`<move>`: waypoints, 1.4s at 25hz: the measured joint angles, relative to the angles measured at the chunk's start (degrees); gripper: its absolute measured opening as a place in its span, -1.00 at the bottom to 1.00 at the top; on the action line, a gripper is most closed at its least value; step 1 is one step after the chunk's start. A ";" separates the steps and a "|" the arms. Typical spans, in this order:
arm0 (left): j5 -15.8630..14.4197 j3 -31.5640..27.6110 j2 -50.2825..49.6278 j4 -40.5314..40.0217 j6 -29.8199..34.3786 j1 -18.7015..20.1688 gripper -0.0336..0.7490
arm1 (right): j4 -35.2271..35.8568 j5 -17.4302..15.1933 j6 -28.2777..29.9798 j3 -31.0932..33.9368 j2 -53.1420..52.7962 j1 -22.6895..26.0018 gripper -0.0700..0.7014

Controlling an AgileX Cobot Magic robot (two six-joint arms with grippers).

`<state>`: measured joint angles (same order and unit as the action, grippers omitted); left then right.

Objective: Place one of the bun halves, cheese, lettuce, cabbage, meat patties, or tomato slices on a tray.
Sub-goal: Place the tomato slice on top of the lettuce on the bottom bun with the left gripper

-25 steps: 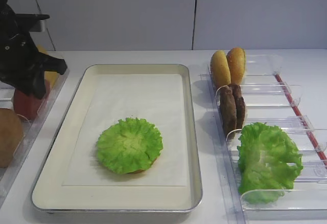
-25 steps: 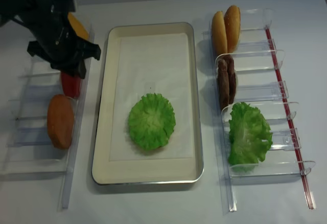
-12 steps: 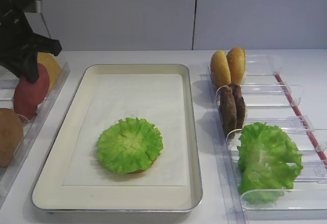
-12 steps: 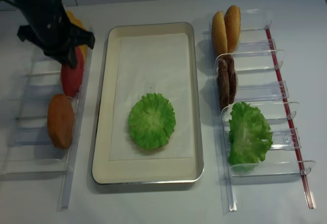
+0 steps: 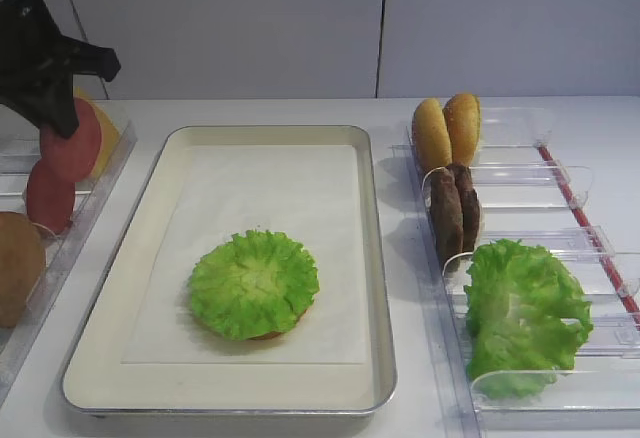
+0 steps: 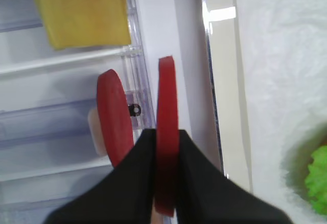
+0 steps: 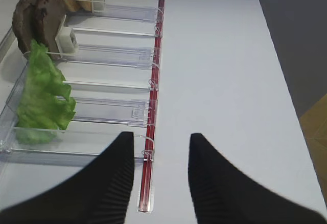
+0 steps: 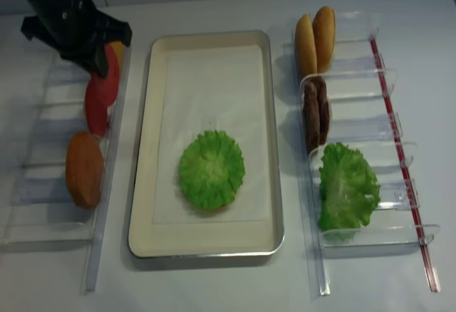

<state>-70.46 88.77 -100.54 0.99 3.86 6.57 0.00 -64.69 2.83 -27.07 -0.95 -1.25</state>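
The black left gripper, clamped on one flat red tomato slice, has now lifted it clear of the clear plastic bin; next comes the cream metal tray. The right gripper hangs apart.

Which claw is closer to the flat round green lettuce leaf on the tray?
Left. The left claw hangs beside the tray's far left corner, pinching a red tomato slice. The right claw is beyond the clear bins, farther from the lettuce leaf.

Open right gripper beyond clear bins
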 joint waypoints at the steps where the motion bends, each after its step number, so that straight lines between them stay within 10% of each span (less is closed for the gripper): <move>1: 0.00 0.00 0.63 0.03 0.00 0.00 -0.79 | 0.00 0.00 0.00 0.00 0.00 0.00 -0.05; 24: -1.09 -0.29 16.40 14.37 1.93 0.00 -0.79 | 0.00 0.00 0.00 0.00 0.00 0.00 -0.05; 35: -1.10 -19.49 24.54 30.83 12.76 0.43 -0.79 | 0.00 0.00 0.00 0.00 0.00 0.00 -0.05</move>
<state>-71.56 69.28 -76.00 31.82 16.63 7.00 0.00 -64.69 2.83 -27.07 -0.95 -1.25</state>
